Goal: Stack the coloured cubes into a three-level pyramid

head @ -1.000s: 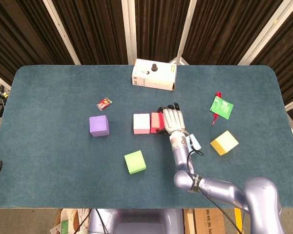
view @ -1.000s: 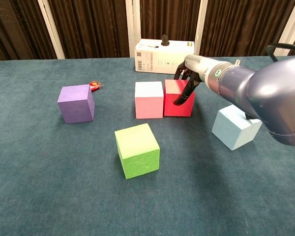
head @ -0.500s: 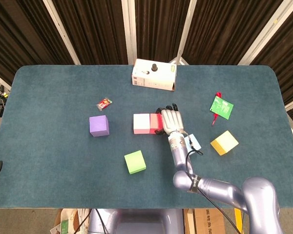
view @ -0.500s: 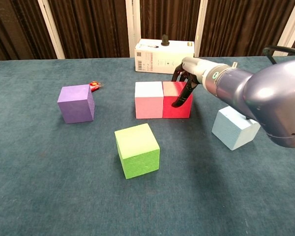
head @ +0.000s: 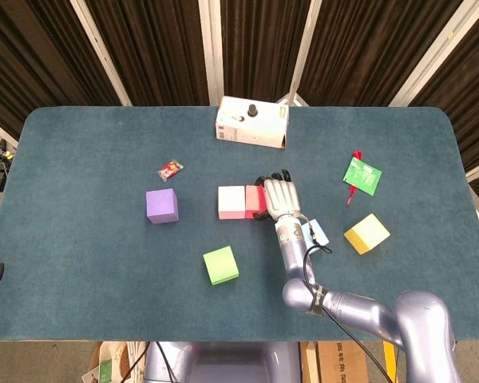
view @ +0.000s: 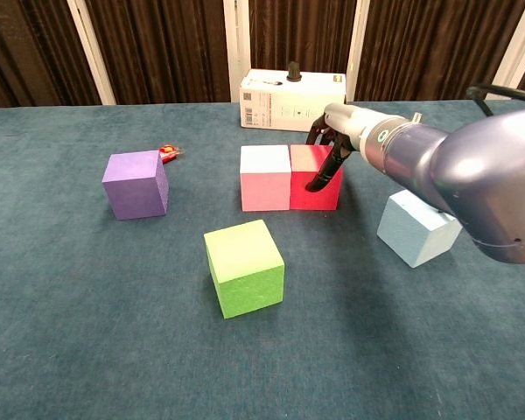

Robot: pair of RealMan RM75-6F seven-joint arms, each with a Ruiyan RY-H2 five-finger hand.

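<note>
Purple cube (view: 136,183) sits mid-left, green cube (view: 244,266) lower centre, both loose. At centre, red cube (view: 314,176) has closed its gap and now touches pink cube (view: 265,178). Right hand (view: 329,150) still grips red cube, fingers curled round it. Base row needs a third.

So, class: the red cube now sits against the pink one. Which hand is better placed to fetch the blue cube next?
Probably the right hand: it rests on the red cube, with the blue cube close by. Only a fingertip of the left hand is in view.
</note>
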